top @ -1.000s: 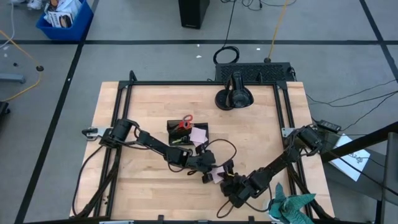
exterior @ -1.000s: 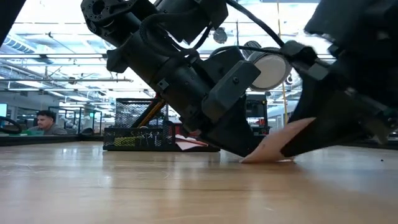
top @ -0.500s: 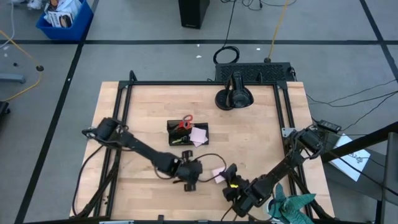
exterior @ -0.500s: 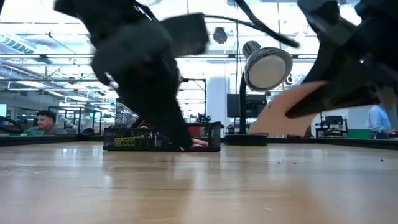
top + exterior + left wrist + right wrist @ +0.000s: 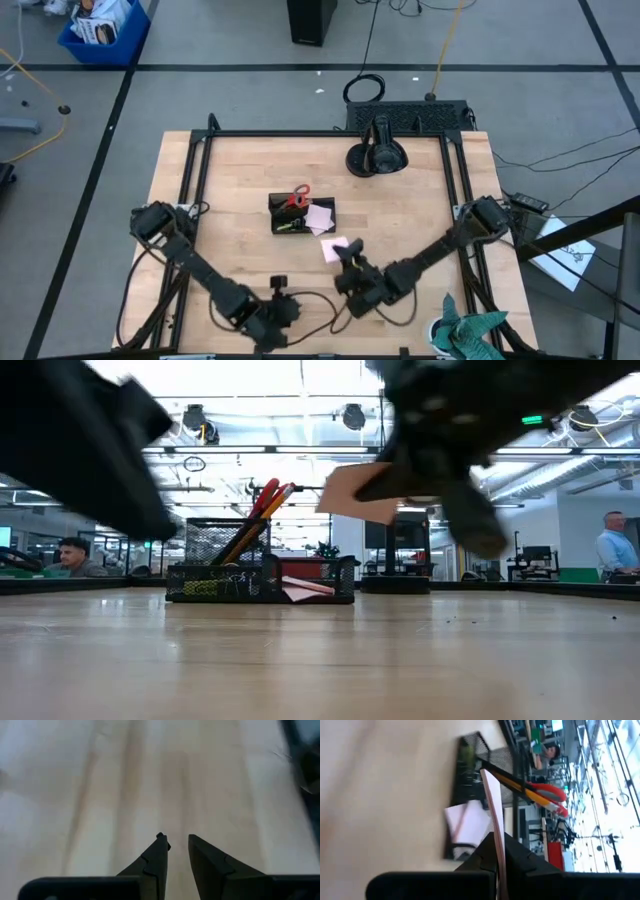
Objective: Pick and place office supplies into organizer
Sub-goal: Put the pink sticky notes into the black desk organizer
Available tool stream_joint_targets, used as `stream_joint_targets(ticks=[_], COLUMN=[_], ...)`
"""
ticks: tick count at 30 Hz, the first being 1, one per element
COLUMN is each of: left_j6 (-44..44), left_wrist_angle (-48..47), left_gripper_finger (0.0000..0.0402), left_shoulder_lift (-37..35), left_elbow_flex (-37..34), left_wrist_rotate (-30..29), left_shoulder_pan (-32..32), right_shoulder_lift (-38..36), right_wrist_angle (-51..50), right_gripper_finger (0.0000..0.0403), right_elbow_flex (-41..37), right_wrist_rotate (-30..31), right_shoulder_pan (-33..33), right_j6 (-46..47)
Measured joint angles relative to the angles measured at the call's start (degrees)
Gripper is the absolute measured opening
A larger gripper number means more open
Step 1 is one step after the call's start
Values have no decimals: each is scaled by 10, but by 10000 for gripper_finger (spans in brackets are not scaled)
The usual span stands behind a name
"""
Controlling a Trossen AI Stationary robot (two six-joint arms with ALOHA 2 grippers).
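right gripper point(image 5: 341, 256) is clamped on the edge of a pink pad point(image 5: 334, 248), held in the air at 5 o'clock from the organizer point(image 5: 301, 213). light and bendy, so an edge pinch suits it. left gripper point(image 5: 175, 845), slightly parted, holds nothing.

No writing, label, brand, number or sign can be read anywhere here: not on the table, not on the arms, nor in the room beyond it.
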Motion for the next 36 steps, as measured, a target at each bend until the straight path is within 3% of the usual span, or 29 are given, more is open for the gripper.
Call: stream_joint_targets(ticks=[10, 15, 36], left_j6=[17, 28, 38], left_wrist_angle=[-5, -5, -6], left_gripper_finger=[85, 85, 85], left_shoulder_lift=[0, 0, 0], left_elbow_flex=[0, 0, 1], left_wrist_rotate=[-6, -11, -11], left_shoulder_pan=[-55, -60, -55], right_shoulder_lift=[0, -1, 9], right_wrist_angle=[90, 117, 132], right_gripper_finger=[1, 0, 0], right_elbow_flex=[0, 0, 1], right_wrist_rotate=[-88, -161, -247], right_shoulder_pan=[-120, -162, -241], right_j6=[-72, -89, -84])
